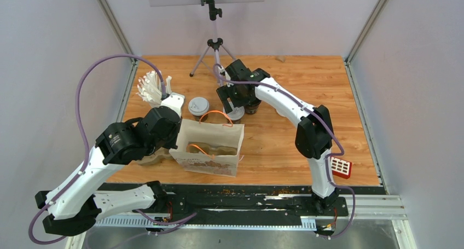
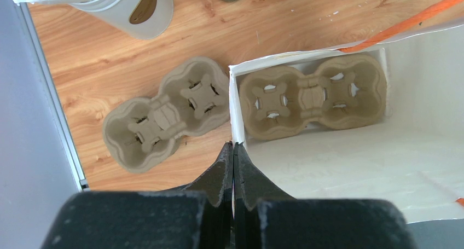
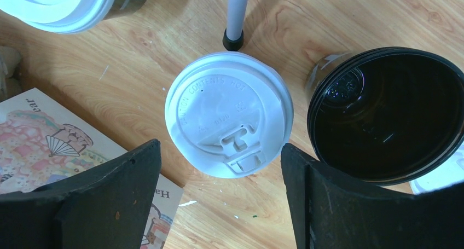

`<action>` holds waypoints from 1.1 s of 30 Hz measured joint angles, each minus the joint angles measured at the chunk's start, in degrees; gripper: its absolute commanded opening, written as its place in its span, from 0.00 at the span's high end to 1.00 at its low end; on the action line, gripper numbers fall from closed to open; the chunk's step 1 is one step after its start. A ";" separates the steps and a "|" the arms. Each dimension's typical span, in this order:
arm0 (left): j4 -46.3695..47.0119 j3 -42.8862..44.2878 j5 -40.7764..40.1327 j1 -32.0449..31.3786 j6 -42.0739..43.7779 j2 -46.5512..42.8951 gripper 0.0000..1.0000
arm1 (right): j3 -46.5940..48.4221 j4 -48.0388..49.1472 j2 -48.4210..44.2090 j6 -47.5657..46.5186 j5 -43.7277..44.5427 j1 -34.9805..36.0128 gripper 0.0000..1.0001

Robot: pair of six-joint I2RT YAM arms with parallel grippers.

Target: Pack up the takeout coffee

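Note:
A black cup with a white lid [image 3: 230, 120] stands on the table behind the paper bag [image 1: 210, 150]; it shows in the top view [image 1: 236, 114] too. My right gripper [image 3: 220, 145] is open above it, one finger on each side of the lid, not touching. A second lidded cup [image 1: 198, 106] stands to its left and shows at the wrist view's top left [image 3: 60, 5]. An open black cup without a lid [image 3: 388, 112] stands to the right. My left gripper [image 2: 233, 146] is shut on the bag's left rim [image 2: 236, 106].
One brown carrier tray [image 2: 312, 96] lies inside the bag, another [image 2: 164, 115] on the table left of it. A white cup of straws [image 1: 153, 87] stands far left. A tripod leg [image 3: 236, 13] ends just behind the lidded cup. A red device [image 1: 340, 167] sits near right.

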 measured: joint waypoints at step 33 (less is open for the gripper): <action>0.00 0.00 -0.81 0.00 -0.02 -0.79 1.00 | -0.85 0.81 1.40 -0.81 1.90 0.02 0.36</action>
